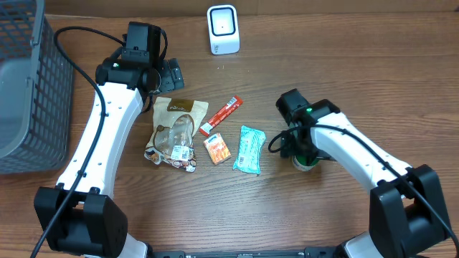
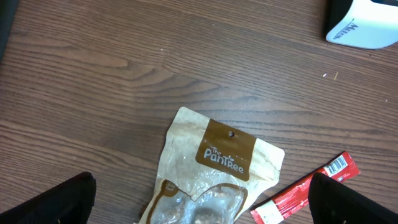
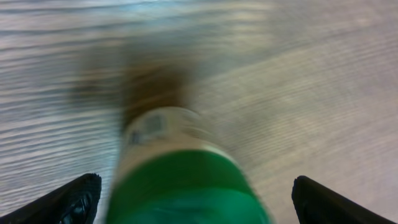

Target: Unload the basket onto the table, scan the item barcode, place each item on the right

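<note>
My right gripper (image 3: 193, 196) is spread wide. Its two dark fingertips (image 3: 74, 199) only poke into the bottom corners of the right wrist view, and the green-capped bottle (image 3: 186, 171) stands between them with a gap on each side, so nothing is gripped. That view is smeared with blur. I can make out a pale label patch on the bottle, but I cannot tell whether it is a barcode. From overhead the bottle sits right of centre, mostly hidden under my right arm, with just a sliver of it showing.

My left gripper (image 2: 202, 208) is also open and empty, its fingers (image 2: 56, 202) cut off at the lower edge. Below it lies a brown pouch (image 2: 217, 168), its lower half out of frame, and a red stick pack (image 2: 308, 190) runs off at the lower right. The white scanner (image 1: 223, 29) stands at the top centre of the table, well apart from the bottle. My left wrist view catches only a corner of it at the upper right.
</note>
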Robot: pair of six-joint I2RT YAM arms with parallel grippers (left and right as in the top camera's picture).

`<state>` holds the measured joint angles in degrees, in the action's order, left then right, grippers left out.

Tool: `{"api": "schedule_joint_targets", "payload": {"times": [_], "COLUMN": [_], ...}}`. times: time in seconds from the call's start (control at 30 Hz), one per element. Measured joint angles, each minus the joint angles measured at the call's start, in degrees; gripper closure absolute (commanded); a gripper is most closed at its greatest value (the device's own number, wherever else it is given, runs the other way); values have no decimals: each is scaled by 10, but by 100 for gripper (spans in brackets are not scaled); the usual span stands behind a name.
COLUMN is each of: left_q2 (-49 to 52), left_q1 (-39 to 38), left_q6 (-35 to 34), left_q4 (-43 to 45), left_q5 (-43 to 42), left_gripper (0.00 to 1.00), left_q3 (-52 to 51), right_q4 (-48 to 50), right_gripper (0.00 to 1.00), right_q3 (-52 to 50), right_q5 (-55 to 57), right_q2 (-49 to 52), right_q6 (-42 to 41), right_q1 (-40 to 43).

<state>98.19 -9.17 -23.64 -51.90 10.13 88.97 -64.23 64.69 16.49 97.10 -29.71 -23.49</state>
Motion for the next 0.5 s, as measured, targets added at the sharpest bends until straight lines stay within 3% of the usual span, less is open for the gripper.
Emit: {"api": "schedule_joint_targets", "payload": {"times": [0.2,0.27,0.5], "left_q2": [0,0,0], "left_q1": [0,0,0], "left_q6": [0,0,0], "left_q4": [0,0,0], "left_q5": [0,0,0], "left_gripper": [0,0,0], "left_q3": [0,0,0], "right_q4": [-18,-10,12], "right_gripper": [0,13,15], "right_q3": [9,9,9], "right_q5": [-48,-85,-157], "right_q2": [0,0,0], "right_q6": [-82,-96,-147], "right_q1": [38,52,73]}}
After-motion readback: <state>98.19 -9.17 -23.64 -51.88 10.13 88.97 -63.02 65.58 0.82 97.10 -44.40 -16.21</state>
